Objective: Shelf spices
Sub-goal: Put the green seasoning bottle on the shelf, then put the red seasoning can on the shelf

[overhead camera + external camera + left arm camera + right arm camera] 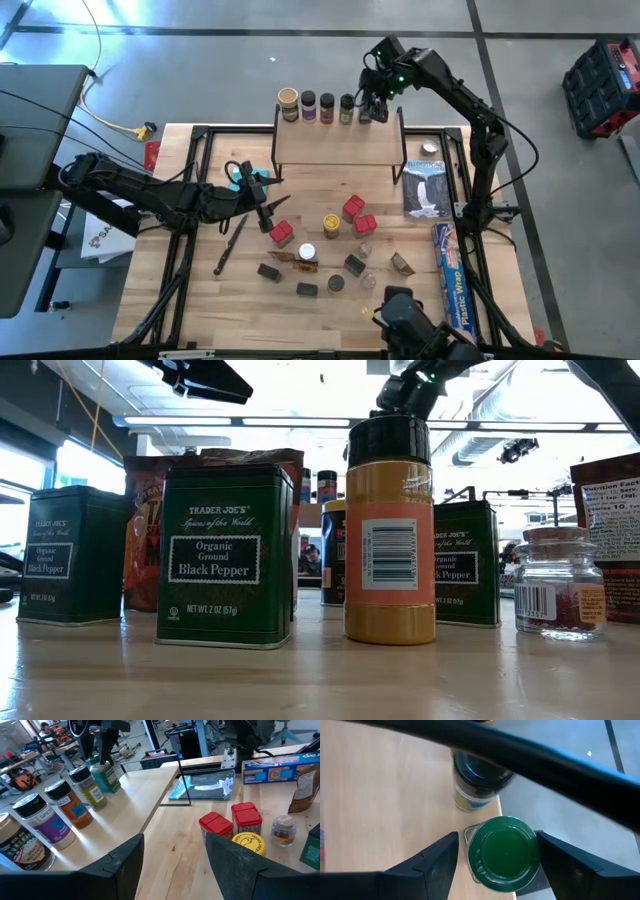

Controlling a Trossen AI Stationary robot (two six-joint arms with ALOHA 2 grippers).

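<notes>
Releasing green-lidded jar [504, 851], upright at shelf [335, 145] back right corner, last in row; our right hand [374, 104] directly above, fingers spread either side. Left hand [262, 196] spread, empty, nearer loose spices [330, 250] mid-desk.

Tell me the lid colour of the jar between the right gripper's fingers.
Green lid, clearest in the right wrist view.
</notes>
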